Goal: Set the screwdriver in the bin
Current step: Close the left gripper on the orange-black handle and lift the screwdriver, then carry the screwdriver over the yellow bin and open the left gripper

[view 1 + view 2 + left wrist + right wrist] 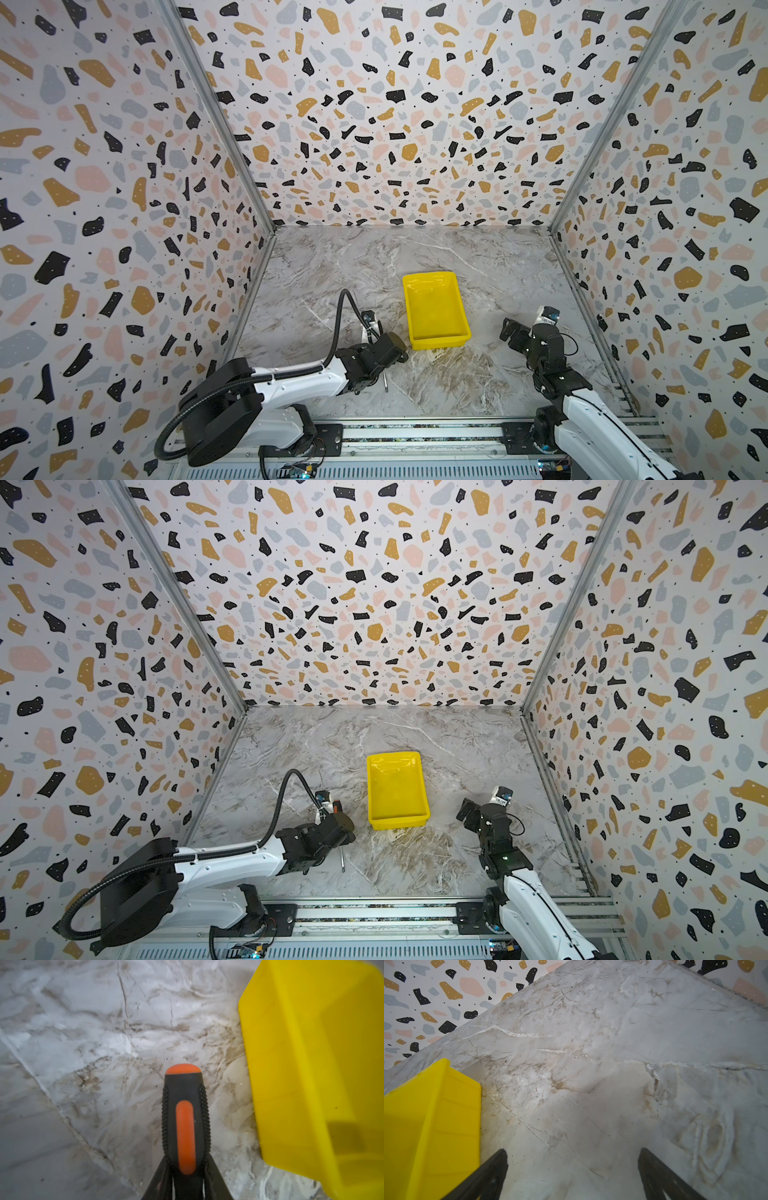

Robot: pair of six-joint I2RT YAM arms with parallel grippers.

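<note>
Screwdriver [185,1118] handle clamped in left gripper [186,1165], just beside bin [440,343]; right gripper [573,1153] fingers spread wide above table [415,257].

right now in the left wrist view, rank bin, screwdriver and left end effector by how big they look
1. bin, cut off by the frame
2. screwdriver, handle only, near the camera
3. left end effector, only finger edges show

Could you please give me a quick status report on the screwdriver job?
Left tool shut on screwdriver. Right tool open, empty, beside bin. Screwdriver outside bin, close by. Bin empty, nothing in the way.
</note>
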